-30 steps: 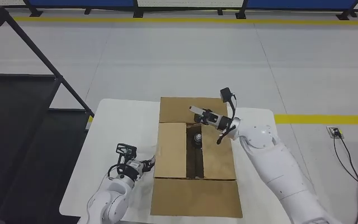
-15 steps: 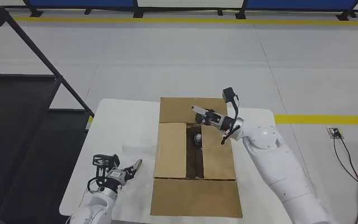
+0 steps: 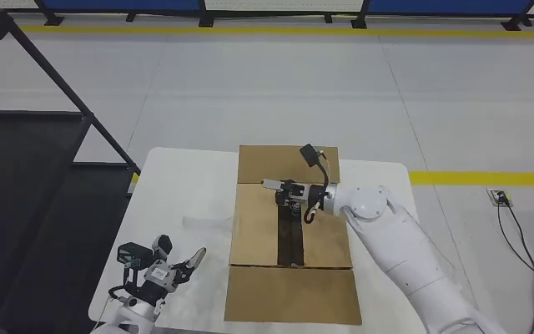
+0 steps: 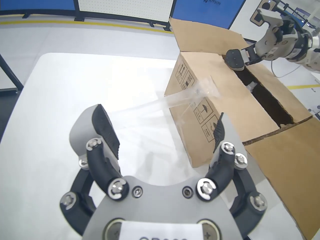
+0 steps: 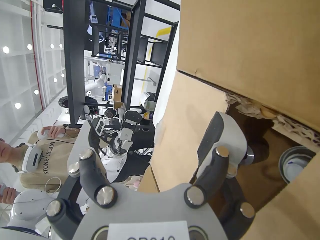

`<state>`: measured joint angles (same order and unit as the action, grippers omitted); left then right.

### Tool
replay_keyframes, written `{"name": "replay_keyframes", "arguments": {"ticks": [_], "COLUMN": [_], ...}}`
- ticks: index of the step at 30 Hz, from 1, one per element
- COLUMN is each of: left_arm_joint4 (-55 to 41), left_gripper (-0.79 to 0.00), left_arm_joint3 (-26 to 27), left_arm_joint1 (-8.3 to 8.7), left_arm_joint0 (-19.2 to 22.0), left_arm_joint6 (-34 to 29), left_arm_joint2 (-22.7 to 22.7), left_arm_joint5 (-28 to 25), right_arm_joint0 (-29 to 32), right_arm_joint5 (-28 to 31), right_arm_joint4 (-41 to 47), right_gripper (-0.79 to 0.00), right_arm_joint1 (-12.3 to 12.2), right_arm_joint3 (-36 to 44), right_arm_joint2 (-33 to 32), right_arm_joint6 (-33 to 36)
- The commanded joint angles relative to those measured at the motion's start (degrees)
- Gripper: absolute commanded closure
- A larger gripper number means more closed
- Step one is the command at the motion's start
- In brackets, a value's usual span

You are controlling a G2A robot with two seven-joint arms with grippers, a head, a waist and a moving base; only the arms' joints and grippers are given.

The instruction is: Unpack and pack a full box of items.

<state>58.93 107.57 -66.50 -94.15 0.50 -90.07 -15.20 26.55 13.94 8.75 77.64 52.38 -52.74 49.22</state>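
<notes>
A brown cardboard box (image 3: 254,225) stands on the white table (image 3: 179,188), its two inner flaps nearly flat with a dark slot (image 3: 288,242) between them. My right gripper (image 3: 279,187) is open at the far end of the slot. It straddles the edge of the left inner flap (image 5: 185,126), one finger (image 5: 221,133) inside the slot and the other outside. A round metal-rimmed can (image 5: 295,162) sits inside the box. My left gripper (image 4: 162,131) is open and empty near the table's front left corner (image 3: 190,264), apart from the box (image 4: 225,101).
A clear strip of tape (image 4: 185,98) hangs from the box's left side toward the table (image 3: 207,220). The outer flaps lie open at the front (image 3: 292,292) and back (image 3: 279,163). A black frame (image 3: 58,92) stands left of the table.
My left gripper has drawn back from the box's left side toward the table's front left corner. My right gripper has shifted left across the slot onto the left inner flap's edge.
</notes>
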Motion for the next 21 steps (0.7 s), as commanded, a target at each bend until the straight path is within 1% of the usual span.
{"name": "replay_keyframes", "arguments": {"ticks": [1, 7, 13, 17, 21], "left_arm_joint4": [-0.1, -0.6, -0.3, -0.3, -0.3], "left_gripper": [-0.785, -0.785, -0.785, -0.785, -0.785], "left_arm_joint3": [0.1, -0.5, -0.8, -0.9, -0.7], "left_arm_joint1": [-0.03, -0.12, -0.17, -0.22, -0.25], "left_arm_joint0": [-0.2, 0.2, 0.5, 0.8, 0.8], "left_arm_joint6": [0.2, 0.1, -0.1, -0.3, -0.2], "left_arm_joint2": [0.1, 0.5, 0.8, 1.0, 1.1], "left_arm_joint5": [-0.1, -0.6, -0.9, -0.9, -1.0], "right_arm_joint0": [-0.1, 0.4, 2.3, 3.0, 2.8], "right_arm_joint5": [0.1, 1.0, 1.7, 0.0, -2.2], "right_arm_joint4": [-0.1, -1.1, -2.3, -3.6, -4.4], "right_gripper": [-0.785, -0.785, -0.785, -0.785, -0.785], "right_arm_joint1": [0.1, -0.4, -1.5, -1.9, -1.5], "right_arm_joint3": [-0.5, -0.2, 2.6, 4.5, 5.1], "right_arm_joint2": [0.1, -1.2, -3.2, -3.3, -1.6], "right_arm_joint6": [0.0, 0.3, 3.4, 5.7, 6.7]}}
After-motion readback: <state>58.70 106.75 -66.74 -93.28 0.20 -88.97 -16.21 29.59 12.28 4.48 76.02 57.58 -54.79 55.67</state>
